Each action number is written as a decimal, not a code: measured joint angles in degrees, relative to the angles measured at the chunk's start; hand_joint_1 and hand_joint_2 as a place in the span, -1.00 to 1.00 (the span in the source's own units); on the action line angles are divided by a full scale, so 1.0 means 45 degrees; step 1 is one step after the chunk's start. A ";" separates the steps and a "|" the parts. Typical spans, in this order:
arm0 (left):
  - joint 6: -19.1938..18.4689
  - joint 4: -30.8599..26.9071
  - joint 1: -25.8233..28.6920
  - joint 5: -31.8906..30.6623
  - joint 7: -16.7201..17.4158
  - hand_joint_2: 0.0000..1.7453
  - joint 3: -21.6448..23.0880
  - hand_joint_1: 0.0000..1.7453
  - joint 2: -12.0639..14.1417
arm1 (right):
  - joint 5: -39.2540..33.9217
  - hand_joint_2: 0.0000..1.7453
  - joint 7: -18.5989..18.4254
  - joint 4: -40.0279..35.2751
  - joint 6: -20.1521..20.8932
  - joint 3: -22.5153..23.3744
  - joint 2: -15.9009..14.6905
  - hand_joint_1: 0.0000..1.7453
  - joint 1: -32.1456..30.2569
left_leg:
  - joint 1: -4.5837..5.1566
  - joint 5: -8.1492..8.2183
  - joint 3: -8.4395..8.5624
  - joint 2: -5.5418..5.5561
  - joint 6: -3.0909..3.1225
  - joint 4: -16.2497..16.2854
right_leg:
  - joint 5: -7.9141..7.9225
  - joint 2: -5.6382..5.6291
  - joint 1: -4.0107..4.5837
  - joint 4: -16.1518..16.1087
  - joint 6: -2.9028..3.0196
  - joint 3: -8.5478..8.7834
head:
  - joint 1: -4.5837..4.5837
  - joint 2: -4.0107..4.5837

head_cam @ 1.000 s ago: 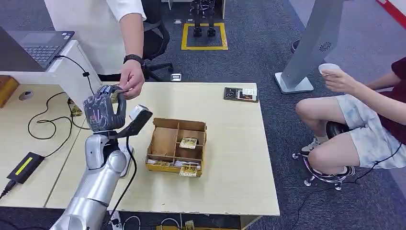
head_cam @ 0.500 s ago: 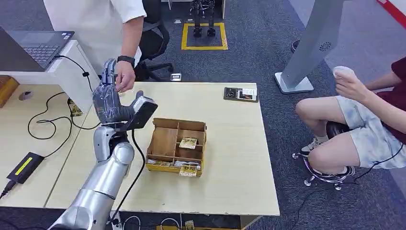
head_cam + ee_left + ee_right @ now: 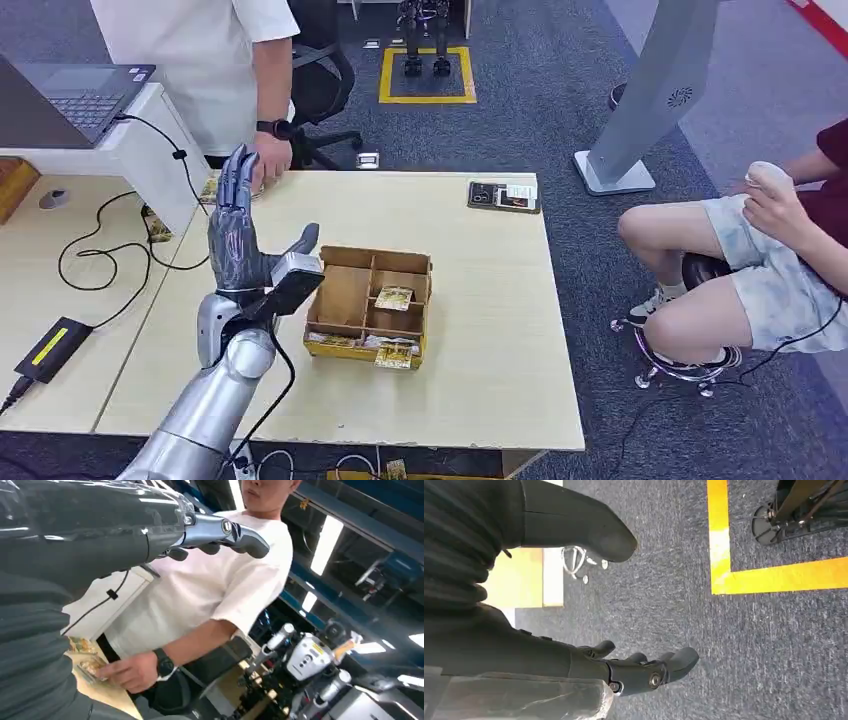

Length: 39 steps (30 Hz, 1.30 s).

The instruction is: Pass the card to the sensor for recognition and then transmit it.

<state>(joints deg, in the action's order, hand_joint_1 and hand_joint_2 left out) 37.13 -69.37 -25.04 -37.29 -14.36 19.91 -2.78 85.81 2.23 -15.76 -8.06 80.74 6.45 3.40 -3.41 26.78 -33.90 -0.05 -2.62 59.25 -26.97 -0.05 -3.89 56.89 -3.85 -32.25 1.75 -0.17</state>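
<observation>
**Card with the person, both robot hands empty**

Fingers of the left hand (image 3: 240, 235) stand straight up and apart above the pale table (image 3: 480, 330), thumb out to the side, nothing in the palm. The left wrist view shows the same hand (image 3: 150, 530) spread and empty, its ribbed cover blocking much of the near table edge.

Beyond it, a person in a white shirt (image 3: 190, 50) rests a hand (image 3: 268, 165) on the table's far edge. In the left wrist view that person's hand (image 3: 125, 670) presses on a card (image 3: 90, 666) lying flat on the table; the card's print is too blurred to read, and part of it is covered by the fingers. In the head view the card is hard to separate from the hand.

The wooden divided box (image 3: 370, 305) sits mid-table with more cards in its compartments. A small dark device (image 3: 503, 196) lies near the far edge; its details are too small to make out.

The right hand (image 3: 624, 672) hangs over grey carpet (image 3: 744, 645), fingers loosely extended and apart, holding nothing.
</observation>
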 joint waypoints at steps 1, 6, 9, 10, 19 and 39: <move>0.0000 -0.0181 0.0216 0.0064 -0.0079 1.00 0.0152 -1.00 0.0103 | 0.0000 1.00 0.0020 -0.0005 0.0010 0.0000 0.0000 -1.00 -0.0023 | 0.0000 0.0001 -0.0001 0.0000 -0.0001 0.0000 | 0.0000 0.0000 0.0000 0.0000 0.0000 -0.0003 | 0.0000 0.0000; -0.0145 -0.0932 0.0874 0.0310 -0.0247 1.00 0.0719 -1.00 0.0467 | -0.0005 1.00 0.0034 -0.0097 0.0126 0.0000 0.0000 -1.00 -0.0093 | 0.0000 0.0001 -0.0005 -0.0002 -0.0002 -0.0002 | 0.0000 0.0000 0.0000 0.0000 -0.0001 -0.0004 | 0.0000 0.0000; -0.0467 -0.1551 0.1425 0.0895 -0.0837 1.00 0.0973 -1.00 0.0744 | -0.0019 1.00 0.0034 -0.0248 0.0257 0.0000 0.0000 -1.00 -0.0162 | 0.0000 0.0001 -0.0005 -0.0002 -0.0002 -0.0002 | -0.0001 -0.0001 0.0000 0.0000 -0.0001 -0.0003 | 0.0000 0.0000; -0.0651 -0.1823 0.1692 0.1196 -0.1090 1.00 0.1055 -1.00 0.0840 | -0.0019 1.00 0.0034 -0.0345 0.0340 0.0000 0.0020 -1.00 -0.0188 | 0.0000 0.0002 -0.0006 -0.0002 -0.0003 -0.0002 | -0.0001 -0.0001 0.0000 0.0000 -0.0001 -0.0005 | 0.0000 0.0000; -0.1631 -0.3129 0.3220 0.1241 -0.1856 1.00 0.1628 -1.00 0.1531 | -0.0185 1.00 0.0044 -0.1175 0.0675 0.0111 0.0257 -1.00 -0.0345 | 0.0000 0.0008 -0.0011 -0.0001 0.0003 -0.0004 | -0.0007 0.0006 0.0000 -0.0001 -0.0006 -0.0012 | 0.0000 0.0000; -0.1977 -0.2012 0.2878 -0.3653 0.0247 1.00 0.3372 -1.00 0.2628 | 0.0000 1.00 0.0044 -0.1457 0.0879 0.0199 0.0306 -1.00 -0.0345 | 0.0000 0.0008 -0.0010 -0.0003 0.0002 -0.0004 | -0.0003 0.0000 0.0000 -0.0002 -0.0004 -0.0016 | 0.0000 0.0000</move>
<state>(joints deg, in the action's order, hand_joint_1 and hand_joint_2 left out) 28.24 -78.42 -12.09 -53.73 -13.24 35.08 9.05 85.81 2.43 -22.32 -4.11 81.64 7.82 1.85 -3.41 26.81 -33.94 -0.06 -2.61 59.23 -26.99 -0.05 -3.89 56.88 -3.87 -32.32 1.75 -0.17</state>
